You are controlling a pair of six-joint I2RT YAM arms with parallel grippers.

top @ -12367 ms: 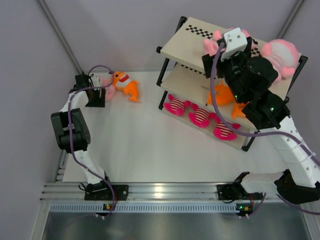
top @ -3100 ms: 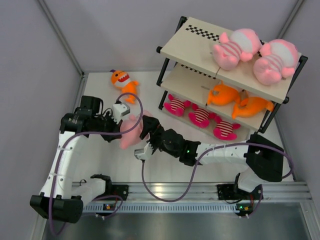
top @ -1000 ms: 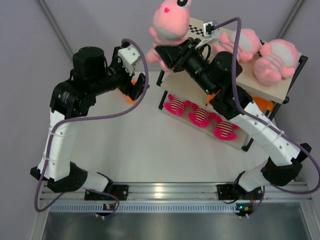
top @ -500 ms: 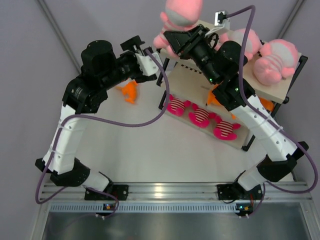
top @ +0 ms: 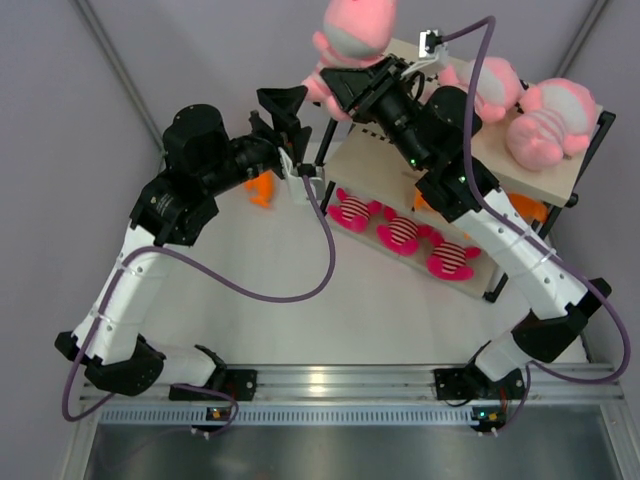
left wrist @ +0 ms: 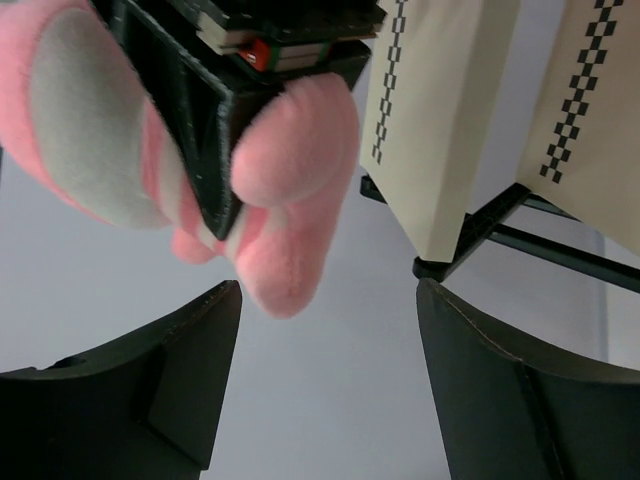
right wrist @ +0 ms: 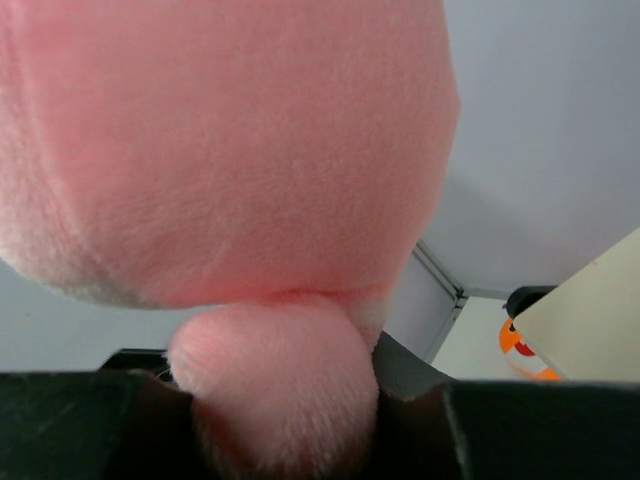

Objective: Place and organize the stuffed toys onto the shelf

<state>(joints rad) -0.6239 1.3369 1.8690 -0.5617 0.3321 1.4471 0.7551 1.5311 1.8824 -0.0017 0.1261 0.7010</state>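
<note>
My right gripper (top: 345, 82) is shut on a big pale-pink stuffed toy (top: 356, 28), held high beside the shelf's (top: 385, 100) top-left corner. In the right wrist view the toy (right wrist: 230, 140) fills the frame, with one limb pinched in the gripper (right wrist: 290, 400). My left gripper (top: 293, 128) is open just left of it and holds nothing. In the left wrist view the pink toy (left wrist: 295, 200) hangs just above the open gripper (left wrist: 330, 292). Two more pink toys (top: 520, 105) lie on the top board. Three magenta toys (top: 400, 233) line the lowest tier.
An orange fish (top: 262, 188) lies on the table behind my left arm; the right wrist view shows this fish (right wrist: 520, 350) too. Other orange fish (top: 530, 210) sit on the middle tier, mostly hidden. The checkered top board (left wrist: 440, 130) is close on the right.
My left gripper has swung right toward the shelf and the held pink toy, its jaws a little narrower. The right gripper has moved left and slightly up.
</note>
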